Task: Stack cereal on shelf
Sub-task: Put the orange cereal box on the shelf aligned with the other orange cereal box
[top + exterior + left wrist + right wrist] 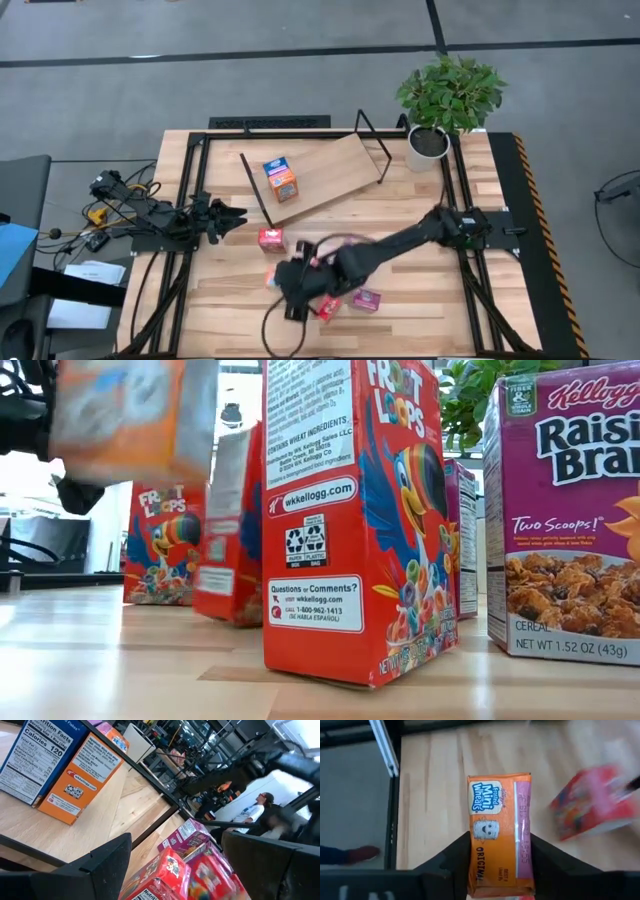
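My right gripper (288, 288) reaches in over the table's near middle and is shut on an orange Mini-Wheats box (500, 832), which shows lifted and blurred in the low view (130, 415). My left gripper (232, 217) waits open and empty at the table's left, its fingers wide apart in the left wrist view (180, 870). The plywood shelf (325, 175) lies tilted at the far middle with a blue-and-orange box (281, 180) standing on it. A red box (271, 238) stands on the table just near of the shelf. My right gripper pinches the orange box by its broad front and back faces between its two fingers, at the end nearest the wrist. The fingers (452, 857) come from above and lie across the box. The box is lifted clear of the table.
A red box (328, 308) and a pink-magenta box (367, 299) stand on the table beside the right gripper. In the low view, Froot Loops boxes (350, 520) and a Raisin Bran box (565, 510) stand upright. A potted plant (445, 105) stands at the far right.
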You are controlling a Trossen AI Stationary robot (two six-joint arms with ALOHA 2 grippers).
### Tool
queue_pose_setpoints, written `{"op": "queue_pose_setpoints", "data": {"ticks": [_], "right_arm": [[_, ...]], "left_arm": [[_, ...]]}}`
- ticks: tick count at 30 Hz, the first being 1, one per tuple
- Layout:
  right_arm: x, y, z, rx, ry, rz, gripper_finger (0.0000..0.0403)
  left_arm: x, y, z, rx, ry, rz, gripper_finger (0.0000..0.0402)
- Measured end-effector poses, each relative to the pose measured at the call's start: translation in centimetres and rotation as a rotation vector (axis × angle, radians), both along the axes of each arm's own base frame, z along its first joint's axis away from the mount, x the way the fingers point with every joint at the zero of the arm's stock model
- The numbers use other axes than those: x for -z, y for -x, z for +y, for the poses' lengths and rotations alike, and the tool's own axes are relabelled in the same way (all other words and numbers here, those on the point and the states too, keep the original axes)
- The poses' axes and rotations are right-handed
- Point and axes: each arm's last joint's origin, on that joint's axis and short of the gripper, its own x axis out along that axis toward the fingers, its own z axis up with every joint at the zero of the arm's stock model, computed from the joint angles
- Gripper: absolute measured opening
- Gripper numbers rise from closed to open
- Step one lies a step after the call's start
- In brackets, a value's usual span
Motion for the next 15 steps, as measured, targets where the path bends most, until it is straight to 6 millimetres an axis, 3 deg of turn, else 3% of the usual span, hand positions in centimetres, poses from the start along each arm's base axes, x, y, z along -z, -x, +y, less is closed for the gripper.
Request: {"op": "queue_pose_setpoints", "data": {"ticks": [9, 12, 15], "right_arm": [[-10.2, 5.5, -8.1, -0.156, 0.277, -0.055, 0.0174], [-12.2, 6.6, -10.8, -0.169, 0.349, -0.083, 0.0175], [-12.9, 7.2, -13.0, -0.212, 0.422, -0.053, 0.0181]], "left_arm": [[0.0, 0.0, 0.0, -0.006, 0.004, -0.001, 0.03], [0.0, 0.0, 0.0, -0.004, 0.021, -0.005, 0.03], [0.0, 0.0, 0.0, -0.004, 0.041, -0.01, 0.03]]}}
